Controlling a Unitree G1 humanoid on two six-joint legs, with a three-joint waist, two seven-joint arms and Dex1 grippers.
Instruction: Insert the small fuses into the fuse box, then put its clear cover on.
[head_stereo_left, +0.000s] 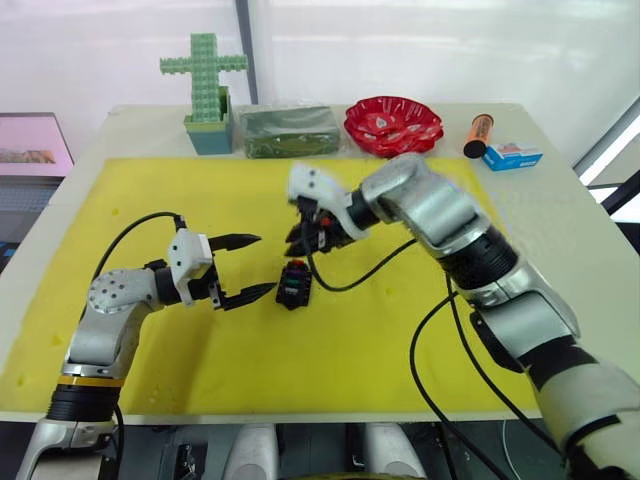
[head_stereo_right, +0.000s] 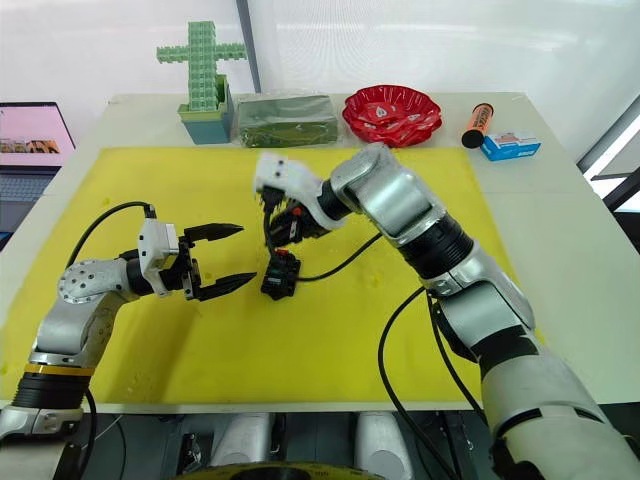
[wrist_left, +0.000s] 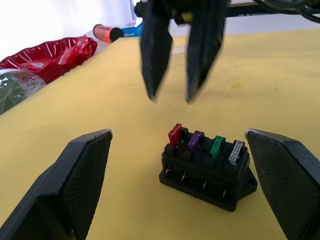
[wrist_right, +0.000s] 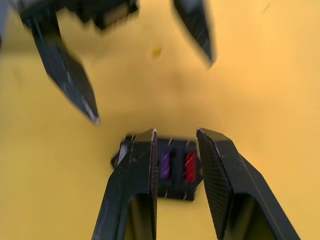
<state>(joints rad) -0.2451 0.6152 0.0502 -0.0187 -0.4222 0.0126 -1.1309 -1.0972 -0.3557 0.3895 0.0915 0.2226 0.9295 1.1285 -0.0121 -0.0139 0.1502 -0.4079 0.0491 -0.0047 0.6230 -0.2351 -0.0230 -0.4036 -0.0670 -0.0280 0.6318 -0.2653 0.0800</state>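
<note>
Centrally, on a yellow mat (head_stereo_left: 330, 350) covering a white table (head_stereo_left: 590, 230), the fuse box (head_stereo_left: 294, 284) is sitting as a small black block. Four small fuses are standing upright in a row in its top slots: the red fuse (wrist_left: 174, 134), the purple fuse (wrist_left: 195, 141), the green fuse (wrist_left: 216, 146) and the grey fuse (wrist_left: 236, 152), the red one sitting a little higher than its neighbours.

The right gripper (head_stereo_left: 303, 240) is hovering just above the fuse box, pointing down at it, its two black fingers (wrist_left: 154, 47) slightly parted with a narrow gap between them and pinching nothing. In the right wrist view the purple and red fuses are showing through that gap.

The left gripper (head_stereo_left: 256, 266) is reaching in from the robot's left, level with the mat, its fingers spread wide and empty, the lower fingertip lying just beside the fuse box without touching it.

Along the far edge of the table are standing a green block cross (head_stereo_left: 205, 75), a dark green box (head_stereo_left: 287, 130), a red dish (head_stereo_left: 393, 124), an orange tube (head_stereo_left: 478, 135) and a small blue carton (head_stereo_left: 511, 156)
</note>
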